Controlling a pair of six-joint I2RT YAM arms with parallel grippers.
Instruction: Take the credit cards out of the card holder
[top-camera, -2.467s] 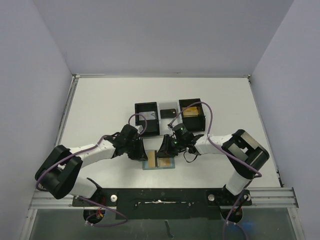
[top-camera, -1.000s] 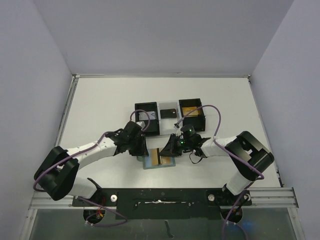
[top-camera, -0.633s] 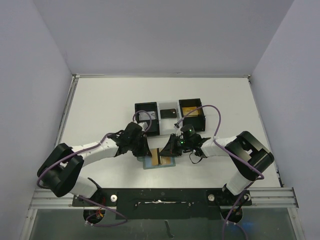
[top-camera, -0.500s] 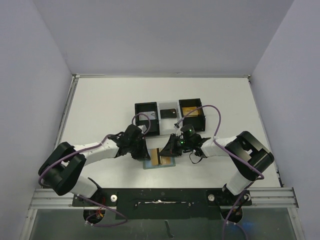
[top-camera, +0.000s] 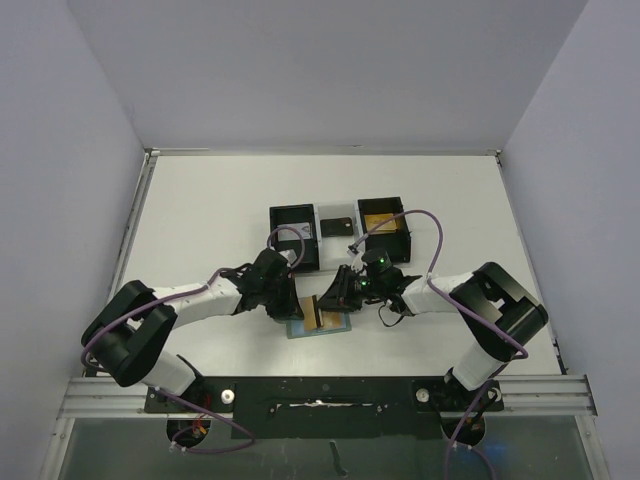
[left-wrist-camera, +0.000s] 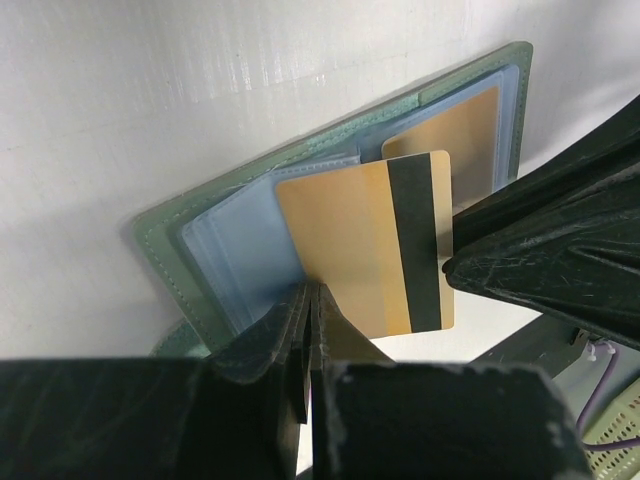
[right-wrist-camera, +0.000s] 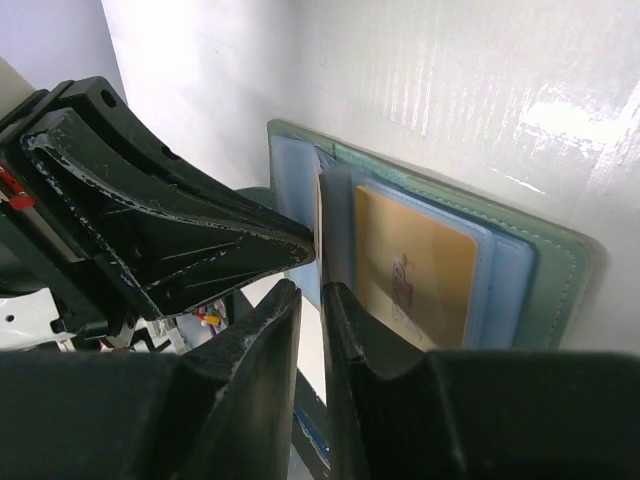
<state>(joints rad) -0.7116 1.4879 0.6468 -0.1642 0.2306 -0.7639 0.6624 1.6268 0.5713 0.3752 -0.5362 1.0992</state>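
My L gripper (left-wrist-camera: 308, 298) is pinched tight on a corner of the gold card (left-wrist-camera: 350, 250), which is out of its pocket over the open card holder (left-wrist-camera: 165, 235) on the table (left-wrist-camera: 150, 80), w/ my R gripper (right-wrist-camera: 310, 298) slightly parted at the card's opposite edge.

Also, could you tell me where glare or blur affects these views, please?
Left wrist: streaky glare on the table, gold card sharp, left gripper's fingers dark and soft. Right wrist: glare patches upper right, right gripper's fingers blurred. Top: even light, card holder tiny.
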